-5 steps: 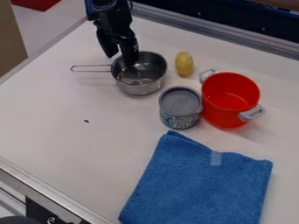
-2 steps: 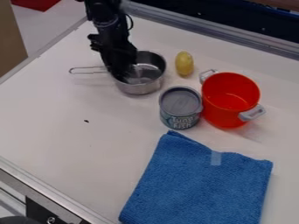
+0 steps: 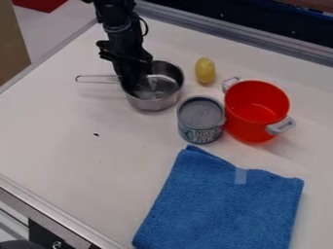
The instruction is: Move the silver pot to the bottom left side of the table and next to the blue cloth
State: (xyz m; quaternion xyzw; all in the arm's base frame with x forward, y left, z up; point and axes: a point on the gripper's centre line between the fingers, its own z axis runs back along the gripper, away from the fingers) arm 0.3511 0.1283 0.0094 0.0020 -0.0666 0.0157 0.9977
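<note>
Nearest: blue cloth (image 3: 221, 206), spread flat on the near side of the can. Its far corner lies close to the can base; a small pale tag (image 3: 240, 176) is on its far part. Metal edge strip (image 3: 62, 214) of the tabletop (image 3: 78, 160) runs well to the left of the can, on the near side.

Next: dark speck (image 3: 96, 134) on the tabletop, left of the can. Can (image 3: 200, 119) upright, grey lid, fish label on its side.

Red pot (image 3: 250, 129): upright, just to the right of the can. Two grey handles, one on its far left side, one on its near right side.

Silver pot (image 3: 153, 103): upright, beyond the can and to its left, apart from the blue cloth. Its wire handle (image 3: 98, 76) points left, away from the can.

Gripper (image 3: 132, 86): beyond the can and to its left, at the handle side of the silver pot. Fingers brought together, pinching that pot's rim. Black arm (image 3: 118, 24) rises above, toward the top edge of the view.

Yellow oval object (image 3: 205, 71): directly beyond the can, right of the silver pot. Farthest: metal rail (image 3: 240, 36) behind everything on the tabletop, well beyond the can.
</note>
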